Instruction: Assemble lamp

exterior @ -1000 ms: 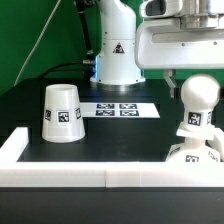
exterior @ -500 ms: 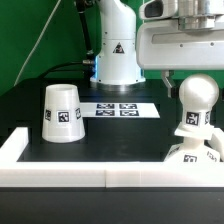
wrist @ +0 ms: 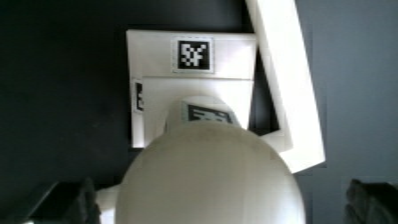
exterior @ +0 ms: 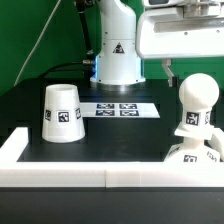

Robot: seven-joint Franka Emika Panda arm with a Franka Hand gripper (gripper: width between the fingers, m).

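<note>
The rounded bulb [exterior: 197, 100] stands upright with its neck in the flat square base [exterior: 172, 155] at the exterior view's right. My gripper [exterior: 195, 66] hangs open around the bulb's top, one finger [exterior: 168, 70] showing beside it. In the wrist view the bulb [wrist: 205, 165] fills the picture, the tagged base [wrist: 164, 70] lies under it, and my dark fingers [wrist: 64, 200] stand wide on either side, clear of it. The tapered shade [exterior: 62, 112] stands mouth down at the exterior view's left.
The marker board [exterior: 120, 108] lies flat in the middle behind. The arm's white pedestal [exterior: 118, 55] stands at the back. A white raised rail [exterior: 100, 177] borders the table's front and left, and it also shows in the wrist view [wrist: 285, 90].
My gripper has risen a little. The bulb, base and shade have not moved.
</note>
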